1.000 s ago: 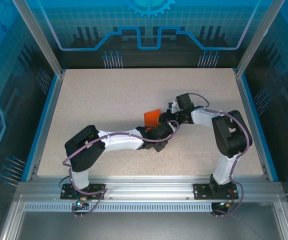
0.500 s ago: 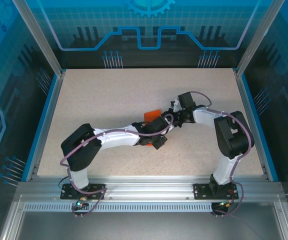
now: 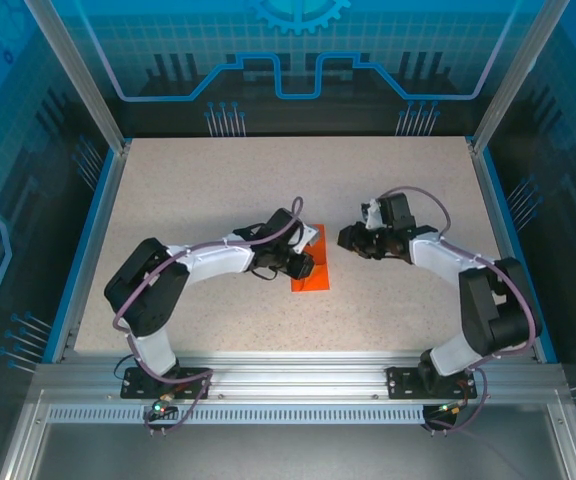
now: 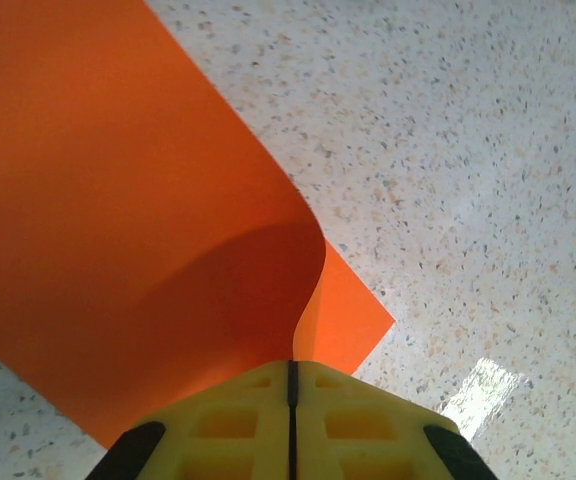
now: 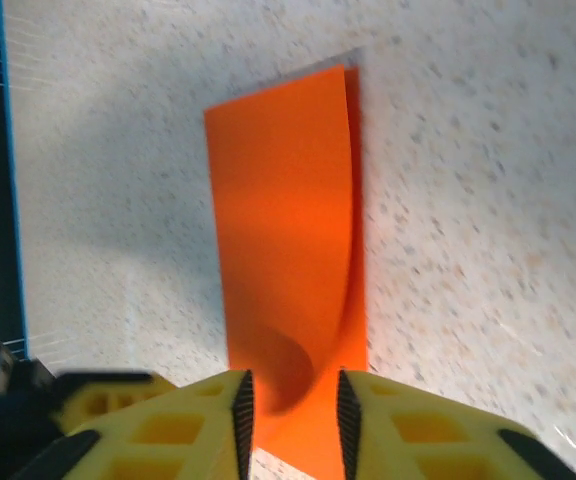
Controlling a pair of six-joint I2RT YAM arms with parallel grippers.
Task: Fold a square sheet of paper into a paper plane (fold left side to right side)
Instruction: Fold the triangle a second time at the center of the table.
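The square sheet of paper (image 3: 311, 277) lies mid-table as a narrow bright orange strip, doubled over on itself. In the left wrist view the paper (image 4: 118, 200) has its top layer bowed up off the lower layer, and the layer's edge runs into the closed seam of my left gripper (image 4: 291, 372). From above, the left gripper (image 3: 303, 262) sits on the strip's left edge. My right gripper (image 3: 349, 240) hangs open just right of the strip, clear of it. Its wrist view looks along the paper (image 5: 278, 230) between the open right gripper (image 5: 289, 402).
The speckled beige table (image 3: 218, 190) is bordered by blue rails and aluminium posts (image 3: 78, 75). Both arms reach inward from the near edge, their forearms meeting around the strip. Bare tabletop lies behind and to both sides.
The left gripper stayed at the sheet and closed on it. The right gripper drew back to the right. The sheet now shows as a narrow strip.
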